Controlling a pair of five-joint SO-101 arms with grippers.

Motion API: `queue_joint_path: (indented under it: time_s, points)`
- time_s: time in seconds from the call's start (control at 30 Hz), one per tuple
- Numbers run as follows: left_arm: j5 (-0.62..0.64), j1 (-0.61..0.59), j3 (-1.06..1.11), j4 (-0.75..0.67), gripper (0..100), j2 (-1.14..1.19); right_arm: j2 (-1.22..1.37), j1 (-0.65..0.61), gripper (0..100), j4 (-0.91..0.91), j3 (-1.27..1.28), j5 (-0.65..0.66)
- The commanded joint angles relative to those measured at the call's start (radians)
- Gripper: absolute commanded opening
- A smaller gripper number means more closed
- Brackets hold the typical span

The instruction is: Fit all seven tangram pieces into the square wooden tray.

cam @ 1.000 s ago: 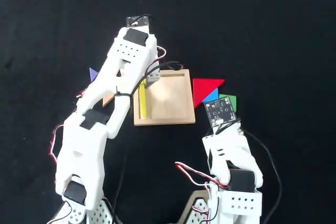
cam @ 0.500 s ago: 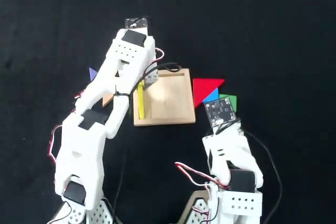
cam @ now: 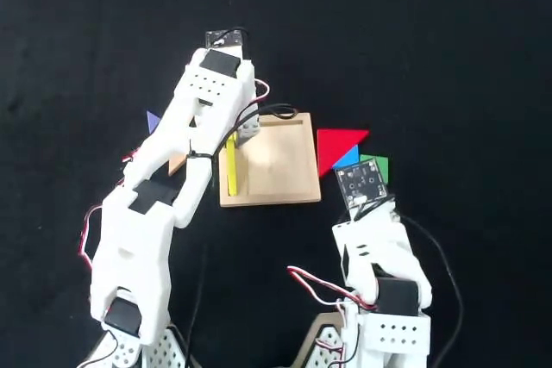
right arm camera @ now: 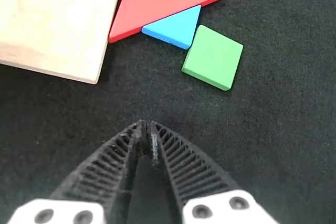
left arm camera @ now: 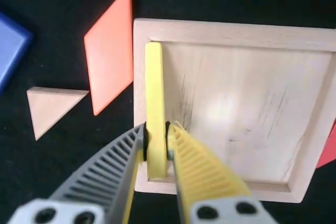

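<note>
Left pincer (left arm camera: 156, 132) grips the yellow piece (left arm camera: 155, 87) on edge by the tray's (left arm camera: 236, 30) left wall. It has hardly moved this second, so the piece isn't flat yet. Right pincer (right arm camera: 147, 127) waits closed, empty.

I'm seeing the left arm (cam: 164, 204) wearing blocky white plastic shells, with black servo housings (cam: 222, 59) showing through and red and white wires (cam: 86, 243) looping off its side. The right arm (cam: 379, 273) is wearing the same white shells, plus a dark circuit board (cam: 362, 183) and a black cable (cam: 435, 252). The left gripper (left arm camera: 156, 142) is pairing a grey ribbed finger (left arm camera: 113, 177) with a yellow ribbed finger (left arm camera: 202, 174). The right gripper (right arm camera: 147, 127) is showing black ribbed fingers (right arm camera: 105, 166) on a white base with round screw holes.
</note>
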Motion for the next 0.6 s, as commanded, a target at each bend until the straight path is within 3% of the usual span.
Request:
queue_joint_path:
  time_s: [0.0,0.47,0.57]
  points:
    - [-0.006,0.012,0.001,0.011,3,-0.011,-0.065,0.009,1.1,0.003,0.002,0.009]
    - [-0.003,0.005,-0.001,0.035,4,-0.008,-0.065,0.009,1.1,0.003,0.002,0.009]
    - [0.018,-0.001,-0.010,0.071,10,-0.017,-0.065,0.009,1.1,0.003,0.002,0.009]
